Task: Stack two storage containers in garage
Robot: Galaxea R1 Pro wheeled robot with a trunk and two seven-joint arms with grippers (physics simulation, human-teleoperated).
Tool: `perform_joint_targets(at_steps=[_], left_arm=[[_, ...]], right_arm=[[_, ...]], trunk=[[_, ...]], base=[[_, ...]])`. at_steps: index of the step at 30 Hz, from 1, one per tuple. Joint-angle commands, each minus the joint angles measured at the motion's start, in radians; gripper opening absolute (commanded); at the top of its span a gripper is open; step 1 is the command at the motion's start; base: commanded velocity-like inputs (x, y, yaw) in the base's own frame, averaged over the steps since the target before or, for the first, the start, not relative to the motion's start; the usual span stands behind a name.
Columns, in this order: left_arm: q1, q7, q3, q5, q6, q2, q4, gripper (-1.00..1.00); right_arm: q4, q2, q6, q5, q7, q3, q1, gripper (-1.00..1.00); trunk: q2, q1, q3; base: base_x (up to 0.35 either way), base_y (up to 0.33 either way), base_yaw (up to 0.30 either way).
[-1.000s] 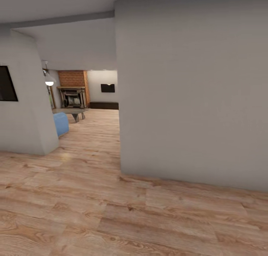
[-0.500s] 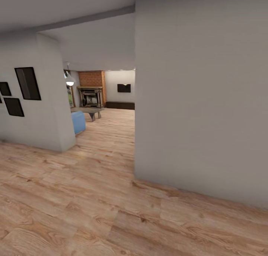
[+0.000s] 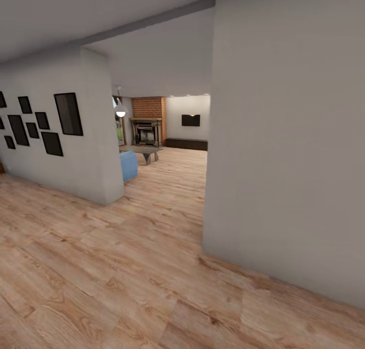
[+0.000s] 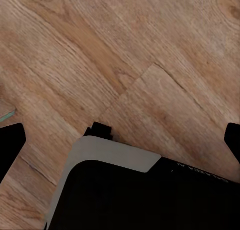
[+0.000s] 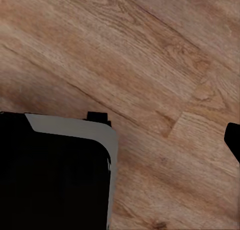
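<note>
The two storage containers are out of view. I stand on a light wood plank floor (image 3: 116,268) in a passage and look through an opening into the living room, where a red brick fireplace (image 3: 148,107), a black wall TV (image 3: 190,120) and a long low dark bench (image 3: 187,144) show far off. My left gripper (image 4: 120,145) hangs open over the planks, its black fingertips (image 4: 10,147) wide apart and holding nothing. On my right gripper (image 5: 120,140) one black fingertip (image 5: 233,140) shows at the frame's edge, nothing held.
A broad grey wall (image 3: 289,151) juts in close on the right, its corner near the opening. On the left, a wall (image 3: 96,151) carries several black picture frames (image 3: 68,114). Beyond it stand a blue seat (image 3: 129,165), a low table (image 3: 143,150) and a pendant lamp (image 3: 120,113).
The whole picture has slid to the right, so the camera has turned left. More picture frames on the left wall have come into view, and the right wall's corner sits further right.
</note>
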Motion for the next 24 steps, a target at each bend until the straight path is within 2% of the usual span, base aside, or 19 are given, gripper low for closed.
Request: perform_joint_targets(at_steps=[1, 19, 24], left_arm=[[-0.001, 0.002, -0.004, 0.005, -0.003, 0.000, 0.001, 1.00], [-0.001, 0.002, -0.004, 0.005, -0.003, 0.000, 0.001, 1.00], [-0.001, 0.002, -0.004, 0.005, -0.003, 0.000, 0.001, 1.00]], right_arm=[[0.003, 0.000, -0.005, -0.007, -0.001, 0.008, -0.001, 1.00], [0.003, 0.000, -0.005, -0.007, 0.001, 0.008, -0.001, 1.00], [0.002, -0.001, -0.005, -0.008, 0.012, 0.006, -0.001, 1.00]], trunk=[[-0.001, 0.001, -0.001], [-0.001, 0.001, -0.002], [-0.001, 0.001, -0.003]], base=[[0.327, 0.000, 0.270], [0.327, 0.000, 0.275], [0.327, 0.000, 0.107]])
